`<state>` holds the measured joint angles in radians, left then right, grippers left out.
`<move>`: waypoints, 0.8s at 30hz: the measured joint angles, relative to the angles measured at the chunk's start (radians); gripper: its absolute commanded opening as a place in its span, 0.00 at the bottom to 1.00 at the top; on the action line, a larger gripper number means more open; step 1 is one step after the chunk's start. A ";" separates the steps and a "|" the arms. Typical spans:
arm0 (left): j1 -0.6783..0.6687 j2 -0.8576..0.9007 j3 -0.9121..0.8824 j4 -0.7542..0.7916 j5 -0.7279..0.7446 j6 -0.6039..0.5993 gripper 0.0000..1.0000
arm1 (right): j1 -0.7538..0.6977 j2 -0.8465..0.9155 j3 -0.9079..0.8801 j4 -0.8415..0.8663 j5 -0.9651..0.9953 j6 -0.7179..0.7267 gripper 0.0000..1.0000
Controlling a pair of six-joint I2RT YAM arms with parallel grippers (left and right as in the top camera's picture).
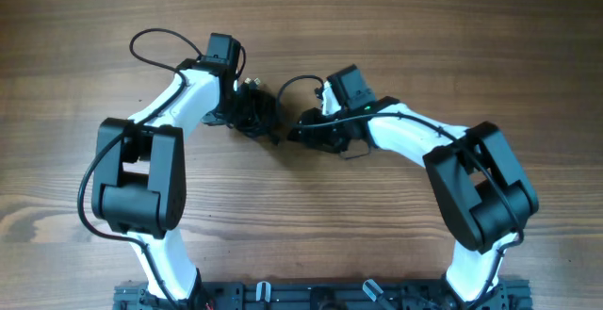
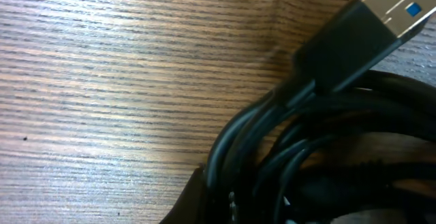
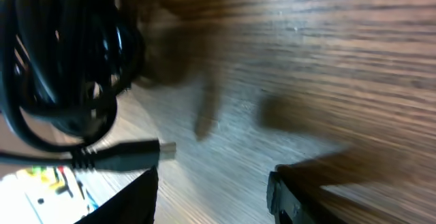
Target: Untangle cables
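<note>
- cables (image 1: 256, 112): tight black knotted bundle on the desk, upper-centre in the overhead view, between the two grippers.
- USB plug (image 2: 371, 23): long axis runs diagonally in the left wrist view. The metal tip with blue inserts points upper right, and cords run down-left from it into the bundle.
- small plug (image 3: 122, 154): roughly level in the right wrist view, metal tip pointing right, with the bundle up-left of it.
- left gripper (image 1: 236, 110): at the bundle's left edge; it is closed.
- right gripper (image 3: 211, 197): jaws wide, only bare desk between them, just right of the bundle.
- desk (image 1: 424, 27): brown wood, grain running left-right in the overhead view.
</note>
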<state>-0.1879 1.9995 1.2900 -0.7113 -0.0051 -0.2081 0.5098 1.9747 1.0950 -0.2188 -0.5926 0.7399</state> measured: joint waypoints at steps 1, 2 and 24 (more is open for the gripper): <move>0.003 0.000 0.000 -0.001 0.008 0.006 0.04 | 0.001 0.000 0.000 0.010 0.010 0.024 0.50; 0.008 0.000 0.000 -0.002 0.021 0.011 0.04 | 0.000 0.000 0.000 0.025 0.020 0.051 0.48; 0.191 0.053 -0.042 -0.028 0.667 0.182 0.04 | -0.061 0.000 0.000 0.361 -0.208 0.673 0.31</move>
<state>0.0029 2.0525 1.2480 -0.7391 0.6621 -0.0265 0.4488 1.9747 1.0950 0.1421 -0.8009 1.4132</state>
